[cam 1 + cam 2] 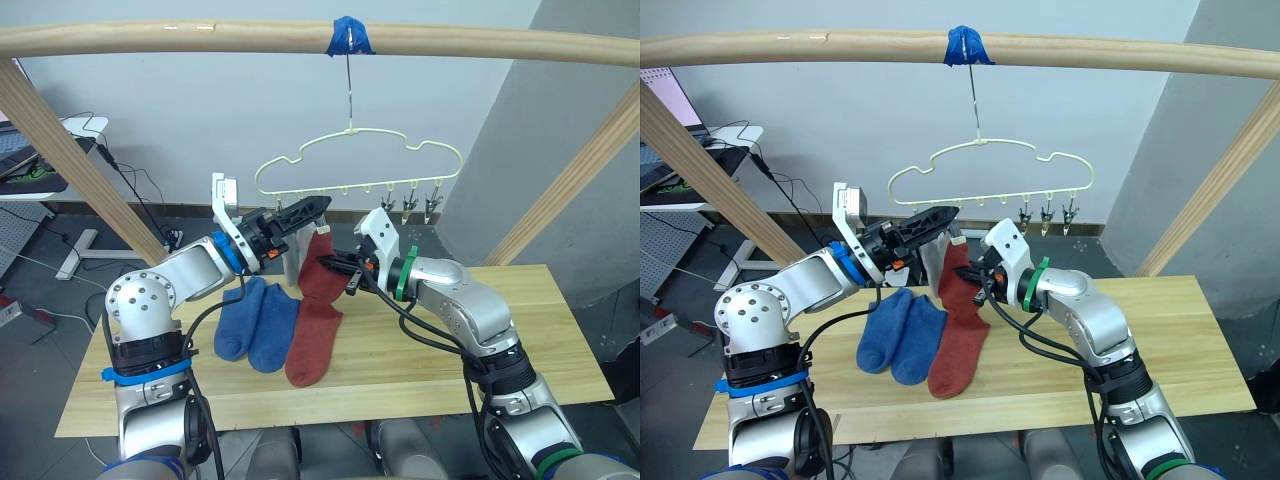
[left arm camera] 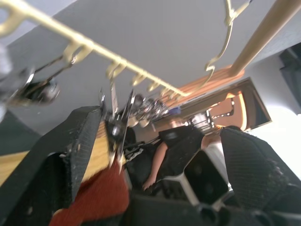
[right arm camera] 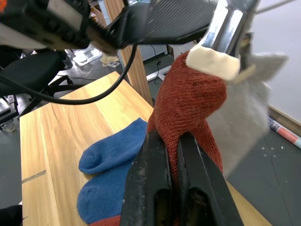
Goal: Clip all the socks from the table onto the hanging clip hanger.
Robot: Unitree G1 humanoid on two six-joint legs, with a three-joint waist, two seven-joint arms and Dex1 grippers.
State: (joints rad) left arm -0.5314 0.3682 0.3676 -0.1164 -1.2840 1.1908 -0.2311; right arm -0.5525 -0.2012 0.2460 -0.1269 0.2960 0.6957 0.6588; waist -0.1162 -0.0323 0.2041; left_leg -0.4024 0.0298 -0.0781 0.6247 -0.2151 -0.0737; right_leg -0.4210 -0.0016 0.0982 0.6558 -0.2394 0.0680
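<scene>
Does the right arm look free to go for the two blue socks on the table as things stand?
Probably not yet: the right end effector is shut on a rust-red sock held up at the clip hanger. The blue socks lie uncovered.

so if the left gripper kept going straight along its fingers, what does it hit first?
Probably the clip and the top of the rust-red sock hanging from it: the left gripper points right at them. Depth is hard to judge; contact may already exist.

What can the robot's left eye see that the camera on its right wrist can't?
Left eye: the whole clip hanger hanging from a wooden pole, and a second red sock lying on the table.
Right wrist: up close, the right end effector pinching the raised red sock.
Both: the blue socks, the grey sock and that raised red sock.
</scene>
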